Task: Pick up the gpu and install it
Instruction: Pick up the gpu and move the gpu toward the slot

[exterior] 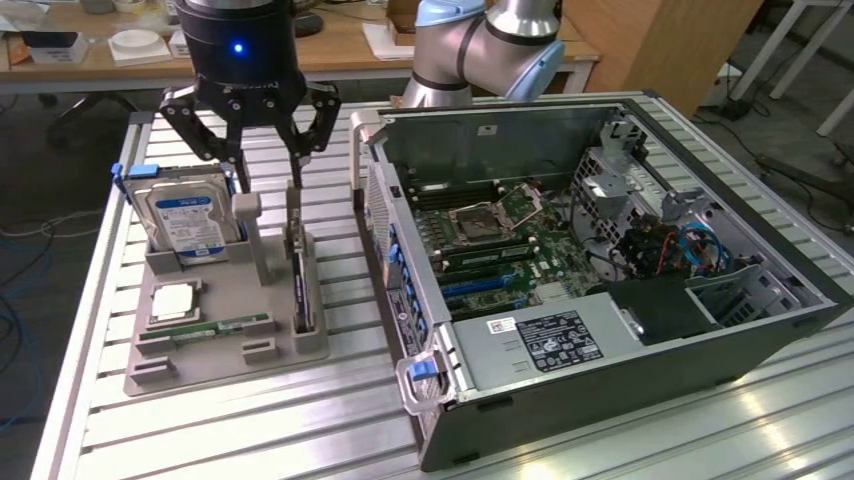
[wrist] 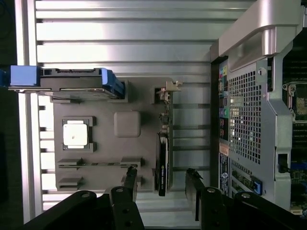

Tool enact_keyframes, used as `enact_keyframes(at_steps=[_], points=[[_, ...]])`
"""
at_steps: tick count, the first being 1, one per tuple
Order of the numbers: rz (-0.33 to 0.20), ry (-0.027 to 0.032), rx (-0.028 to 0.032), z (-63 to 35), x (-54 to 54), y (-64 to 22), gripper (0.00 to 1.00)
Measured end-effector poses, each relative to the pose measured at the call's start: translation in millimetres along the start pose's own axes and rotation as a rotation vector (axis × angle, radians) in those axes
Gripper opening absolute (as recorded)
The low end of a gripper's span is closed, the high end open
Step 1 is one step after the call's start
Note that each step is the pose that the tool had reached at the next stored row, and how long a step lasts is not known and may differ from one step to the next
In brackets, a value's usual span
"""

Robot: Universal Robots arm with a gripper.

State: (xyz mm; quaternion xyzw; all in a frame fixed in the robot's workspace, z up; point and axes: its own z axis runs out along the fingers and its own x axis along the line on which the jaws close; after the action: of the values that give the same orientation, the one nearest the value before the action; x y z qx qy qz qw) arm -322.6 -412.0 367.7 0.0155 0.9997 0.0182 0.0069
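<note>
While the gripper [exterior: 264, 165] hangs open above it, the gpu [exterior: 302, 290] — stiff, light, fragile — likely wants pinching across its flat faces.

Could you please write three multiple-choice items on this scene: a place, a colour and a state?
1. Where is the gpu? A) in the computer case B) on edge in the grey tray C) in the gripper
2. What colour is the hard drive label? A) red B) yellow C) blue and white
3. How is the gripper? A) open, holding nothing B) shut on the gpu C) shut on the hard drive
Answers: B, it stands in a tray slot outside the case; C, blue and white print shows; A, its jaws stand apart above the tray.
</note>
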Motion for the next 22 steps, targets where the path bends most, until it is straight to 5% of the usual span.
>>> enact_keyframes(at_steps=[22], points=[[0.0,0.0,0.0,10.3,0.1,-1.1,0.53]])
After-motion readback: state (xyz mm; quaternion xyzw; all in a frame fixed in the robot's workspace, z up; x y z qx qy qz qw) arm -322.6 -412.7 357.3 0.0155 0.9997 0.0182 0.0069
